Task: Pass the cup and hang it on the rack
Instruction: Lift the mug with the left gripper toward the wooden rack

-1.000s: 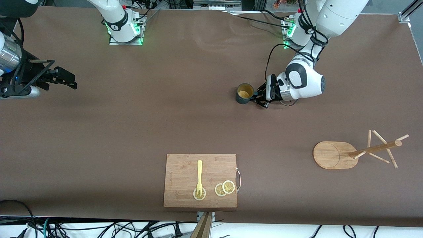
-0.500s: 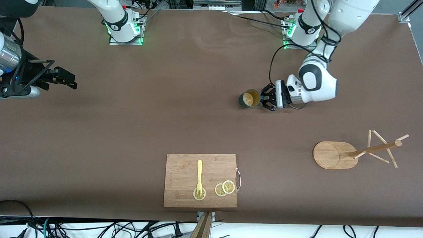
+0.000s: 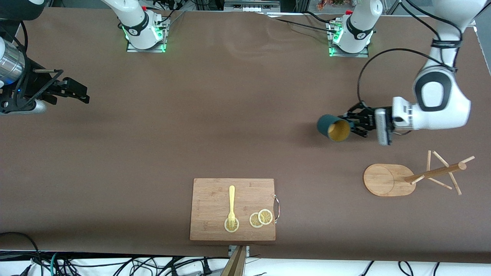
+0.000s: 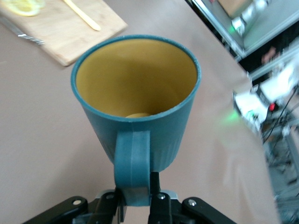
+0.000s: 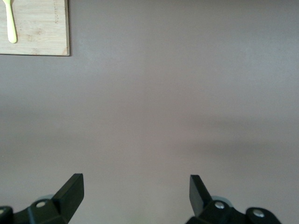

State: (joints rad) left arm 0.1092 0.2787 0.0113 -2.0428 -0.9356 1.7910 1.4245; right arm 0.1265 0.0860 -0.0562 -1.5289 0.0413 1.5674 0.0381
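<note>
My left gripper (image 3: 352, 123) is shut on the handle of the dark teal cup (image 3: 333, 127) and holds it in the air, tipped on its side with its tan inside facing the front camera. In the left wrist view the cup (image 4: 135, 107) fills the frame, its handle clamped in the left gripper (image 4: 136, 198). The wooden rack (image 3: 412, 177) stands nearer the front camera, toward the left arm's end of the table, its pegs free. My right gripper (image 3: 73, 92) waits open and empty at the right arm's end; it also shows in the right wrist view (image 5: 135, 189).
A wooden cutting board (image 3: 215, 226) lies near the front edge with a yellow fork (image 3: 231, 205) and lemon slices (image 3: 261, 218) on it. The board also shows in the left wrist view (image 4: 60, 32) and the right wrist view (image 5: 39, 32).
My left gripper has lifted the cup off the table and carried it toward the left arm's end and the rack, tipping it onto its side. The right arm has not moved.
</note>
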